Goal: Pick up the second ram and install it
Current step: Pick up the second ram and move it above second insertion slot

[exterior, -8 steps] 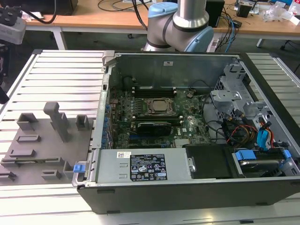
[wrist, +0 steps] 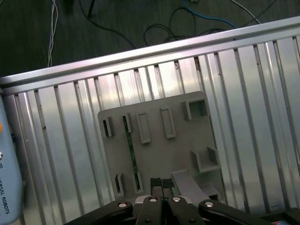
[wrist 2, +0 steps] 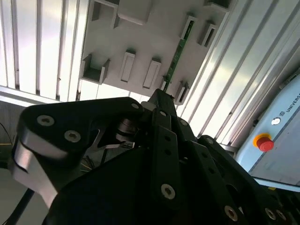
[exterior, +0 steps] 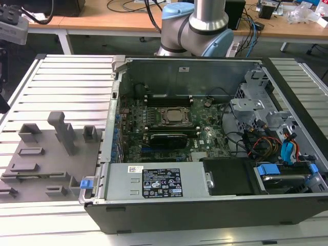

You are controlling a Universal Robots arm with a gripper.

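Second ram (wrist: 131,152) is standing on its long edge in the grey holder plate (wrist: 157,161), and we are seeing it as a thin green strip running between small holder blocks at each end. The plate is lying on the ribbed metal table (wrist: 243,70). Our tool (wrist: 161,183) is hanging over the plate with its fingertips pressed together, narrow and holding nothing. It is high up, well away from the ram, not touching it. In the second wrist view we are looking past the black tool body at the same ram (wrist 2: 178,51) resting in its blocks. In the exterior view the plate (exterior: 48,164) is lying to the exterior view's left of the open computer case (exterior: 205,215). Inside the case the motherboard (exterior: 207,138) is lying exposed, and the arm's base (exterior: 197,23) is standing behind the case.
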